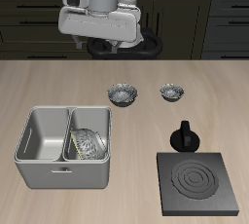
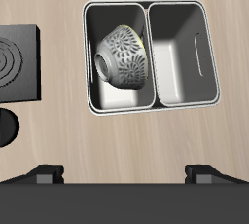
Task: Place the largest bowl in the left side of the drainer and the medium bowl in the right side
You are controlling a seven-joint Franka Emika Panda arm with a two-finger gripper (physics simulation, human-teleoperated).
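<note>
The drainer [image 1: 60,172] stands near the table's front edge. The largest bowl [image 1: 88,143] lies tilted on its side in the compartment nearer the stove plate; it also shows in the wrist view [image 2: 122,53] inside the drainer [image 2: 156,108]. The other compartment is empty. The medium bowl [image 1: 122,93] stands upright on the table behind the drainer. The smallest bowl [image 1: 172,93] stands beside it. My gripper [image 1: 109,45] hangs high above the table's back, open and empty. In the wrist view its fingers [image 2: 44,172] are spread wide around the gripper's middle [image 2: 124,174].
A black square stove plate [image 1: 197,181] lies near the front edge beside the drainer, also in the wrist view [image 2: 15,62]. A small black knobbed object [image 1: 185,135] stands just behind it. Dark cabinets line the back.
</note>
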